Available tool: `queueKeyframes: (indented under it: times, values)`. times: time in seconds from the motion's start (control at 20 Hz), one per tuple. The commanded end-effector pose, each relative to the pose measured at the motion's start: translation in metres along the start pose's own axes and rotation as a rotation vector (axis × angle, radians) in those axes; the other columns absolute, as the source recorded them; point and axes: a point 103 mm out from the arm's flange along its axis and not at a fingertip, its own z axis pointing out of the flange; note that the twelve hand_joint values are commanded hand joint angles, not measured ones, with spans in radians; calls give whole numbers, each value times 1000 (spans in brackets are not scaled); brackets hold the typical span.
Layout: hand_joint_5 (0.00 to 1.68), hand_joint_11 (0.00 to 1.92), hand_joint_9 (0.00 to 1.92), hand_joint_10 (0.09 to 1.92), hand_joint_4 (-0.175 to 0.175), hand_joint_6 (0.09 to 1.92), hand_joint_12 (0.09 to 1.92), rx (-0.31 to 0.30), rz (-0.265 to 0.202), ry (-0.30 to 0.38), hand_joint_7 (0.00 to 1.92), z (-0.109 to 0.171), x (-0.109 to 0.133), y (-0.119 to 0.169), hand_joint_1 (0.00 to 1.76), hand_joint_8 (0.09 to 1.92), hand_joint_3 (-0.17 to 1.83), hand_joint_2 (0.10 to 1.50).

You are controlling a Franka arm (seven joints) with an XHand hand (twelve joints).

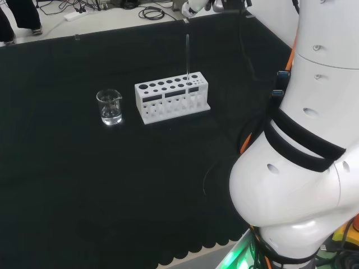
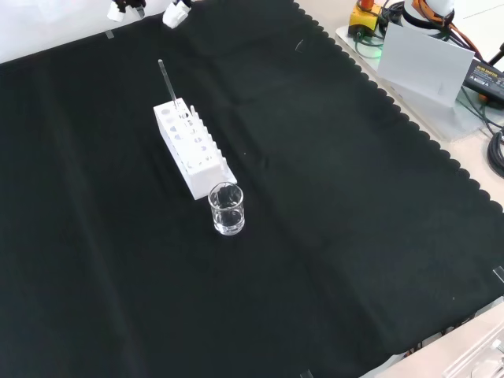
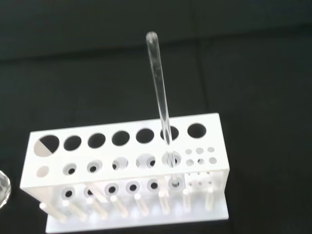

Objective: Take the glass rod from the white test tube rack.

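Observation:
A white test tube rack [image 1: 171, 103] [image 2: 193, 150] [image 3: 126, 161] stands on the black cloth. A clear glass rod [image 1: 187, 56] [image 2: 166, 83] [image 3: 159, 87] stands nearly upright in a hole near the rack's right end in the head view, which is its far end in the front view. The hand [image 1: 197, 5] [image 2: 175, 13] hangs at the top edge of both views, above and beyond the rod and apart from it. Its white fingertips [image 2: 124, 11] are spread, and nothing is between them.
A small clear glass beaker [image 1: 109, 106] [image 2: 226, 209] stands close to the rack's other end; its rim [image 3: 2, 187] shows in the wrist view. The arm's white links [image 1: 303, 168] rise at the right of the head view. Cables and equipment [image 2: 425, 39] lie beyond the cloth's scalloped edge.

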Motion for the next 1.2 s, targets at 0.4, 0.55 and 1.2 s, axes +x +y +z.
queueKeyframes:
  times: [0.4,0.55,1.2]
  values:
    - [331,647,742,798,-175,87,1258,25,-11,11,410,16,0,-2,642,909,528,891]
    - [337,687,784,797,-175,87,1248,25,-15,29,422,16,-3,-4,642,909,528,892]
    - [360,795,859,805,-175,87,1224,18,4,-12,466,36,32,18,643,915,530,887]
